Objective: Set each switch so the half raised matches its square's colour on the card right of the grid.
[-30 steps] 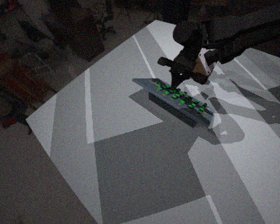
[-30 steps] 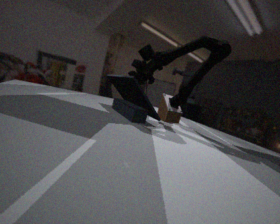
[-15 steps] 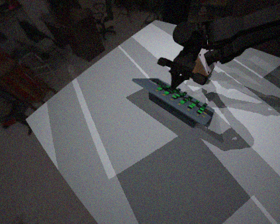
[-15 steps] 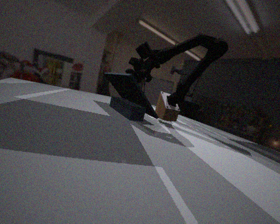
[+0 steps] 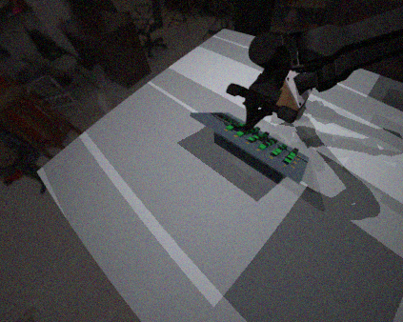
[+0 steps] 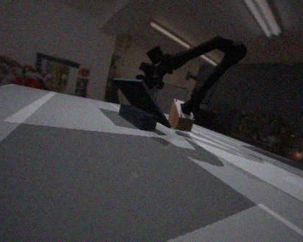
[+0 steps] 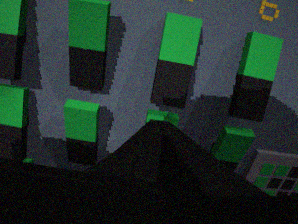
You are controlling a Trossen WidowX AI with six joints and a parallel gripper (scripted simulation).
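The tilted blue-grey switch panel [image 5: 203, 117] [image 6: 137, 94] [image 7: 135, 30] carries rows of switches with green and dark halves. My gripper [image 5: 247, 128] [image 7: 157, 129] is shut and empty, its tip low over the panel. In the wrist view the tip covers most of one second-row switch [image 7: 162, 116]; only its green end shows, and contact cannot be told. Left of it stands another switch [image 7: 82, 120], right of it a partly covered one [image 7: 234, 140]. Four far-row switches show beyond. The card [image 7: 272, 153] is partly cut off at the right; green and dark squares show. Nearer rows are hidden.
A dark block [image 5: 246, 157] [image 6: 137, 118] supports the panel from below. A box with orange-brown sides and a pale top [image 5: 287, 96] [image 6: 181, 122] stands on the arm's side of the panel. Hard shadows and bright bands cross the table [image 5: 130, 229].
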